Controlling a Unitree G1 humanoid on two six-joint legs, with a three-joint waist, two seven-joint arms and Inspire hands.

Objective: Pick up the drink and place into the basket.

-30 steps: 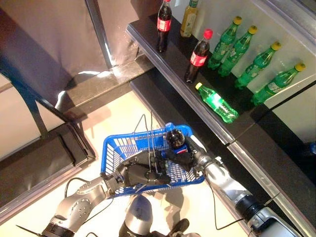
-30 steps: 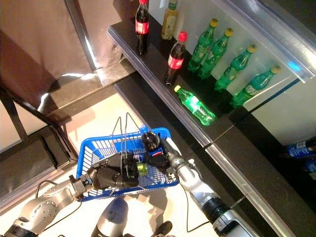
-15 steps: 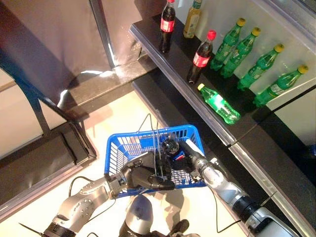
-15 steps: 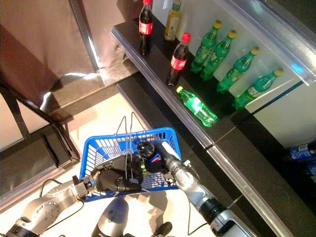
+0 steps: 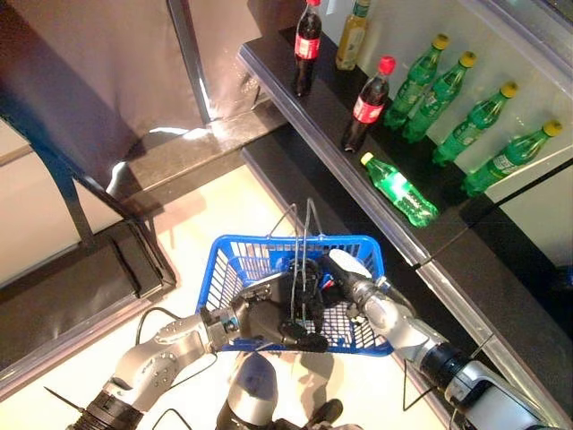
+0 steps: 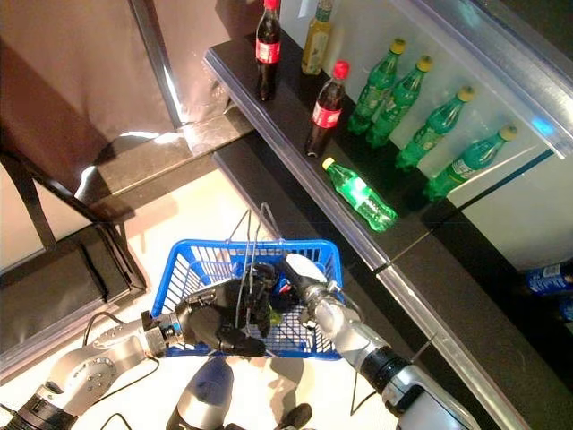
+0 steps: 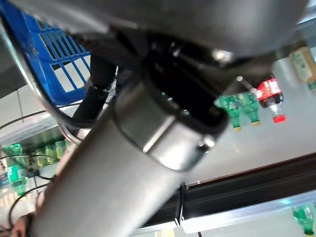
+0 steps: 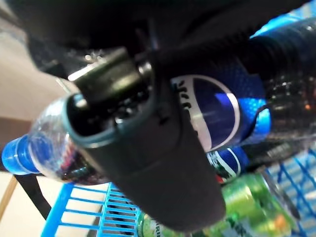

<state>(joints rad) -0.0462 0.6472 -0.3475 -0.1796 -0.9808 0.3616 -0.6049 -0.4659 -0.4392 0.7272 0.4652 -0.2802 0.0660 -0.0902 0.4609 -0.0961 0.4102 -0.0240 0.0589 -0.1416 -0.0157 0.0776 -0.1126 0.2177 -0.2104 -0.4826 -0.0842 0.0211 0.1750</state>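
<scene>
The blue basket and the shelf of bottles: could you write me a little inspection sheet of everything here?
Surface: pale floor, dark shelf beside it.
Job's things: blue-capped cola bottle gripped low inside the blue basket, above a green can lying there.
Clutter: two red-capped colas, one yellow bottle, four green bottles standing, one green bottle lying.
Hands: left hand grips the wire handles; right hand curled round the cola.
Cables: black ones along both arms.
Surroundings: dark wall panel.

Blue basket (image 5: 368, 256); dark cola bottle (image 8: 163, 123), blue cap, blue label.
</scene>
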